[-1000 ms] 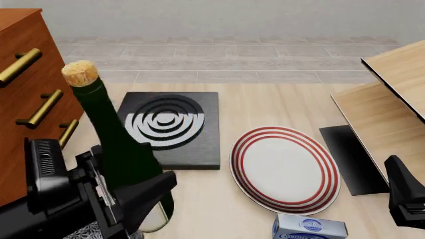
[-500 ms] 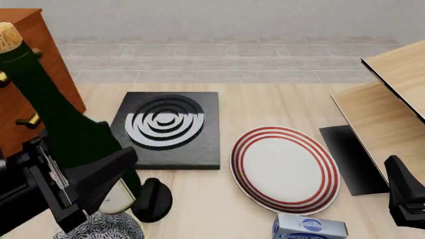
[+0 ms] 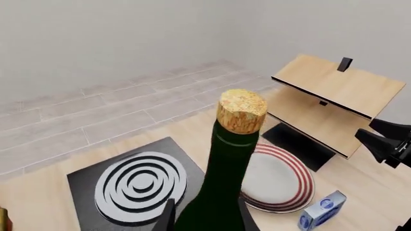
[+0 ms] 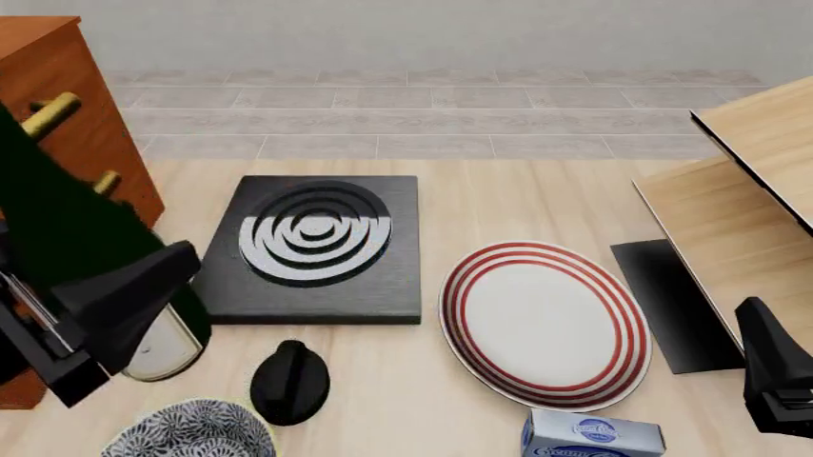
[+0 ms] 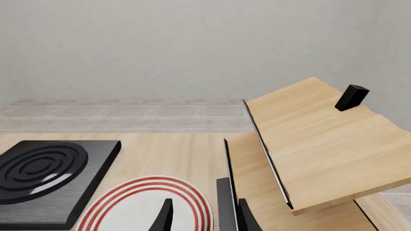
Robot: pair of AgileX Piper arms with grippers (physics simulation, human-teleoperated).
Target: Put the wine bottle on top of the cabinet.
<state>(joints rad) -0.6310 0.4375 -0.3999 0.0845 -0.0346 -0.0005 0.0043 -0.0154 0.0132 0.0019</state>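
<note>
The reddish-brown wooden cabinet (image 4: 64, 114) stands at the far left. Right in front of it, the left claw (image 4: 95, 319) squeezes the dark green glass wine bottle (image 4: 70, 233), held up off the surface. The bottle could bump the cabinet's front and slip. The right claw (image 4: 775, 381) waits low on the right; I cannot tell if it is closed.
</note>
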